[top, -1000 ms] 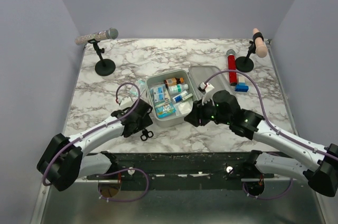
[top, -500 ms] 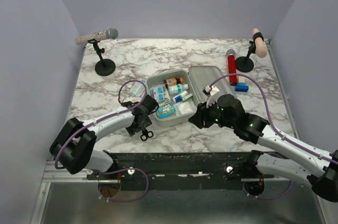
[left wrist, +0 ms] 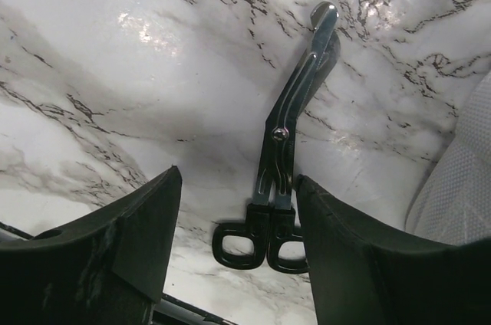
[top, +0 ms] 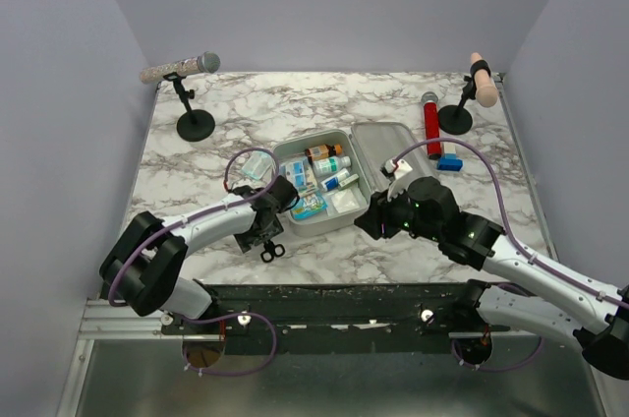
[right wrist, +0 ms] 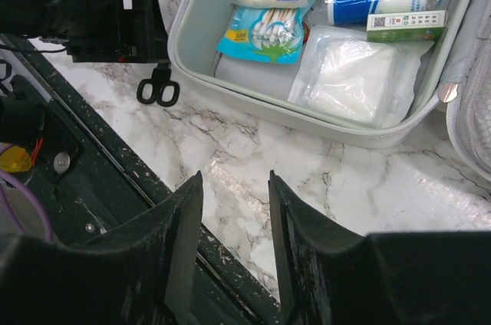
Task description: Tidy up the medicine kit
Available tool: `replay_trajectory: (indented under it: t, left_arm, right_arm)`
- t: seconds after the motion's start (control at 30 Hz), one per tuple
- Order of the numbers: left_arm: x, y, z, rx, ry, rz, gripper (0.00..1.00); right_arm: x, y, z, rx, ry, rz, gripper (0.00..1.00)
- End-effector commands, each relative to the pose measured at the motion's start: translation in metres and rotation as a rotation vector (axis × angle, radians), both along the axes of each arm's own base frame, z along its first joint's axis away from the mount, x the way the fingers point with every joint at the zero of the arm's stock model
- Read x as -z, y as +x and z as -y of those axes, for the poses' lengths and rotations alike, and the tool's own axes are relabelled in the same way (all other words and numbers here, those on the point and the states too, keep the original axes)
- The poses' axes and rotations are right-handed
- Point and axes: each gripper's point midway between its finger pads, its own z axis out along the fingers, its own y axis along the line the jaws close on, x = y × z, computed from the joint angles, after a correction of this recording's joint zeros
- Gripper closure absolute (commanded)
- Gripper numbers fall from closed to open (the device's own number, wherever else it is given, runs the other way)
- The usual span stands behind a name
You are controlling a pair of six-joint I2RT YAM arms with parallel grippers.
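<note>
the left gripper (left wrist: 238, 181) is released, its jaws straddling black-handled scissors (left wrist: 280, 133) that lie flat on the marble table (left wrist: 115, 72), just left of the medicine kit (top: 375, 137). the kit sits mid-table with its lid laid open to the right. the right gripper (right wrist: 234, 187) hovers partly parted and empty, just off the kit's near edge.

scissors (top: 272, 252): blades hidden under left claw (top: 265, 238) | medicine kit (right wrist: 261, 103): in plain view
</note>
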Motion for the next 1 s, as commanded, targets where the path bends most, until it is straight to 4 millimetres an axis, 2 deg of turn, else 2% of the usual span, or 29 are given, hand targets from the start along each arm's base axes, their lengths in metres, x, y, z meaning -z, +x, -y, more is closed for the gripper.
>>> replay_trajectory:
  t: [0.0, 0.17, 0.4, 0.53, 0.97]
  left_arm:
    - [0.015, -0.010, -0.008, 0.035, 0.026, -0.020, 0.31]
    - [0.019, -0.010, -0.002, 0.059, -0.007, -0.027, 0.43]
    - [0.035, -0.020, 0.001, 0.064, -0.018, -0.090, 0.59]
    - [0.034, -0.019, 0.001, 0.063, -0.025, -0.081, 0.63]
    - [0.029, -0.017, 0.002, 0.062, -0.033, -0.057, 0.85]
  right_arm:
    - [0.007, -0.001, 0.007, 0.010, -0.033, 0.013, 0.52]
    - [0.005, -0.001, 0.007, 0.010, -0.029, 0.016, 0.52]
    - [0.005, -0.001, 0.009, 0.016, -0.032, 0.016, 0.52]
    - [0.007, -0.002, 0.010, 0.018, -0.036, 0.015, 0.52]
    - [0.008, -0.002, 0.011, 0.020, -0.040, 0.012, 0.52]
